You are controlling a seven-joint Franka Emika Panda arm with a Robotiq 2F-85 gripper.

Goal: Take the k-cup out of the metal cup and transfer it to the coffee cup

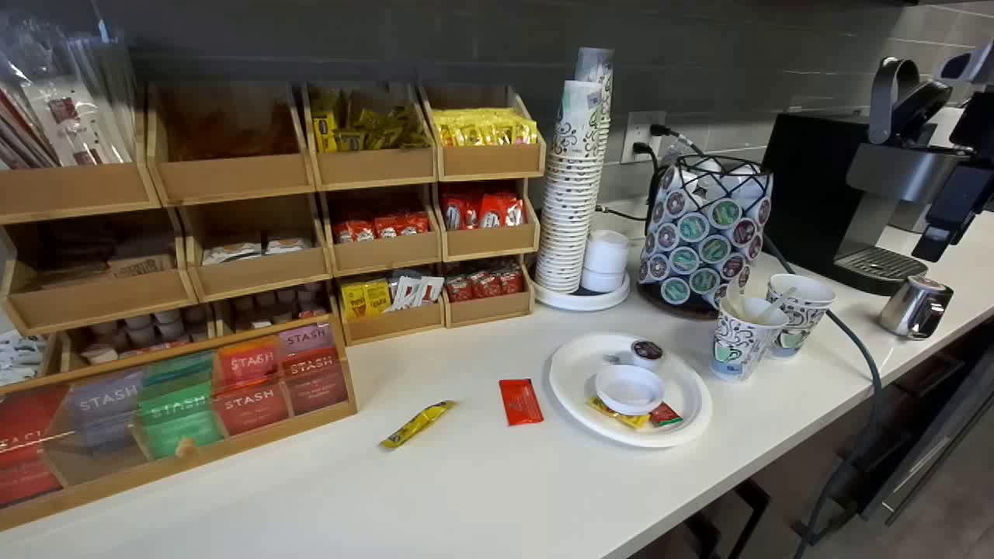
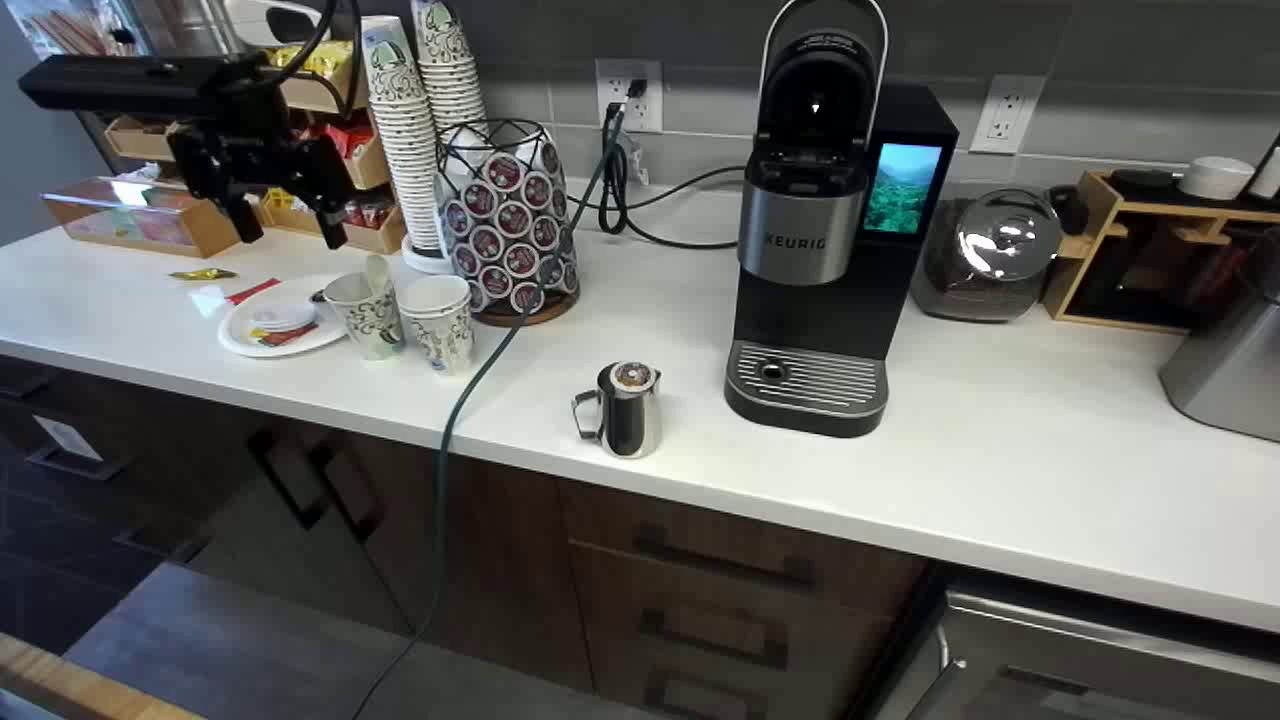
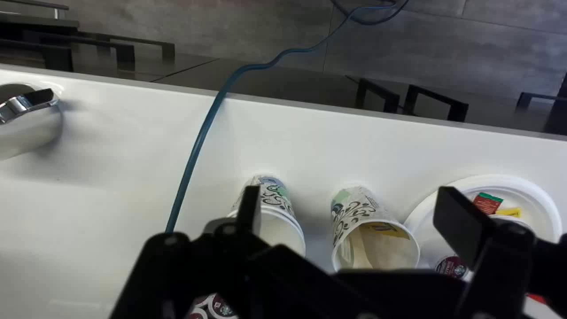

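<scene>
Your gripper hangs in the air with its fingers spread wide apart; in the wrist view two patterned paper cups appear between them. Farther off, the k-cup sits in the mouth of the upright metal cup, with the coffee machine beyond.

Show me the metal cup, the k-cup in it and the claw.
Metal cup (image 2: 630,425), in an exterior view: steel side.
K-cup (image 2: 633,376), in an exterior view: round lid.
Claw (image 2: 291,234), in an exterior view: midway between fingertips.
</scene>
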